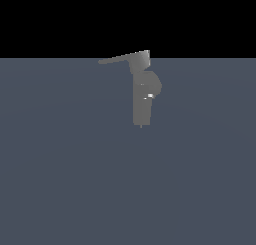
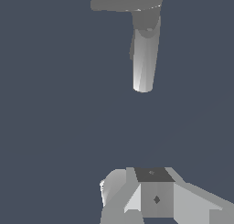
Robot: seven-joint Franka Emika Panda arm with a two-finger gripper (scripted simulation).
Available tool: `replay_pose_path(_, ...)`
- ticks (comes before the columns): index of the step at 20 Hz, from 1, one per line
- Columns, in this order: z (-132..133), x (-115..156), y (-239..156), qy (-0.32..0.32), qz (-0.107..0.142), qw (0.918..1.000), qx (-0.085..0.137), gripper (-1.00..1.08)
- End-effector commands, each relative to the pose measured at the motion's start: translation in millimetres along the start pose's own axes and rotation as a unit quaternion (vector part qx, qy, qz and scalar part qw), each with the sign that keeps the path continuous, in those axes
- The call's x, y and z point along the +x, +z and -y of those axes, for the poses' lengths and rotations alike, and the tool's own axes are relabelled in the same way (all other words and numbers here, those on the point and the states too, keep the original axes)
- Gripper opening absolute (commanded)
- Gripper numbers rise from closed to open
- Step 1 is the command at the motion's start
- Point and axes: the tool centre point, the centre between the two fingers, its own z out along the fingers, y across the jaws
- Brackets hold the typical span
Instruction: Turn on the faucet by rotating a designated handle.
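The faucet [image 1: 142, 101] stood alone, its handle [image 1: 120, 58] jutting sideways within reach, while the gripper [image 2: 155, 198] hung well apart, its jaws' spread impossible to tell.

The faucet [image 1: 142, 101] is seen as a matte grey upright column with a rounded bulge and a small bright glint. The handle [image 1: 120, 58], a thin flat tapering lever, is extended from its top hub toward the exterior view's left.

Matte grey faucet [image 1: 142, 99], matte handle [image 1: 120, 58], smooth slate floor [image 1: 60, 179]
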Motion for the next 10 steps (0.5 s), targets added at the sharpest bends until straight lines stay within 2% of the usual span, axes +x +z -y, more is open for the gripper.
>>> replay_pose_path(1,0.0,0.0,0.0,0.0,0.0,1.0,0.0,-1.0)
replay_pose_path(10,5.9,1.7,-8.4,-0.008,0.002,0.9998,0.015,-1.0)
